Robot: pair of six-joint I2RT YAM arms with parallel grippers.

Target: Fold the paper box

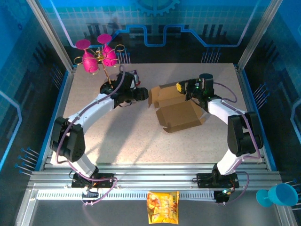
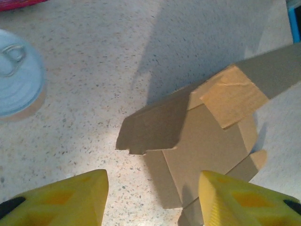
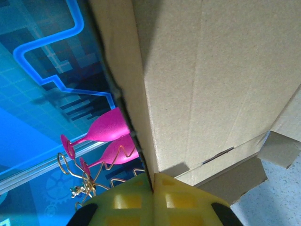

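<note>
The paper box (image 1: 181, 110) is a brown cardboard sheet, partly folded, lying right of the table's middle with its back panel raised. My right gripper (image 1: 187, 89) is shut on the edge of that raised panel. In the right wrist view its yellow fingers (image 3: 178, 200) pinch the cardboard (image 3: 211, 84) at the gripper (image 3: 153, 188). My left gripper (image 1: 144, 94) hovers at the box's left end. In the left wrist view this gripper (image 2: 153, 200) is open, with bare table between its fingers (image 2: 70, 200) and the box's flaps (image 2: 202, 136) just ahead.
Pink goblets on a gold wire rack (image 1: 99, 54) stand at the back left, also seen past the cardboard (image 3: 106, 132). A pale blue round object (image 2: 14, 75) lies left of my left gripper. A snack bag (image 1: 162, 207) and a blue goblet (image 1: 277, 195) sit by the front rail.
</note>
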